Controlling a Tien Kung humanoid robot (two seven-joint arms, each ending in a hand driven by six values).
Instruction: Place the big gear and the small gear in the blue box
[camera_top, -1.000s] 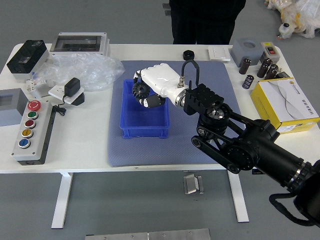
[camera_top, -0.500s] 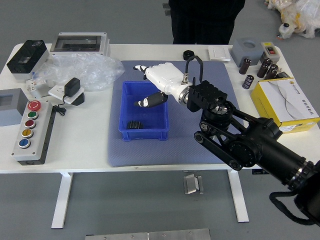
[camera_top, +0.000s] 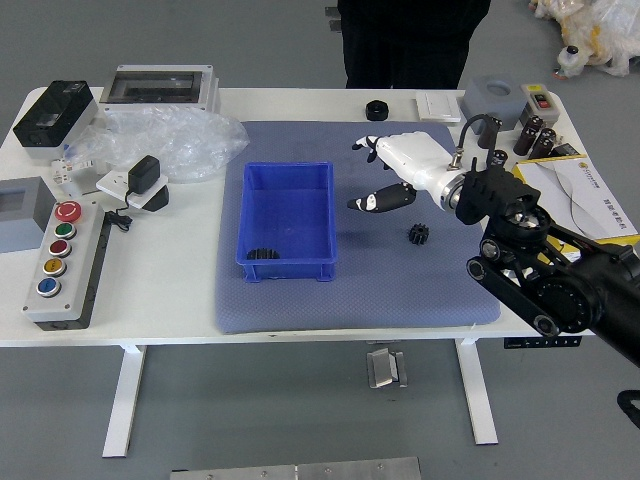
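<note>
1. The small black toothed gear (camera_top: 418, 234) lies on the blue-grey mat (camera_top: 350, 302), right of the box — low and compact, so a grasp closing too high could slip or knock it away.
2. The bigger black gear (camera_top: 263, 254) sits inside the open blue plastic box (camera_top: 287, 212), near its near-left corner; a drop there could leave one gear tilted on the other.
3. The robot's white-and-black right hand (camera_top: 424, 166) is released, fingers apart, holding nothing — carried too low, it might catch the box wall.
4. A person in black (camera_top: 415, 38) stands beyond, hands unseen.
</note>
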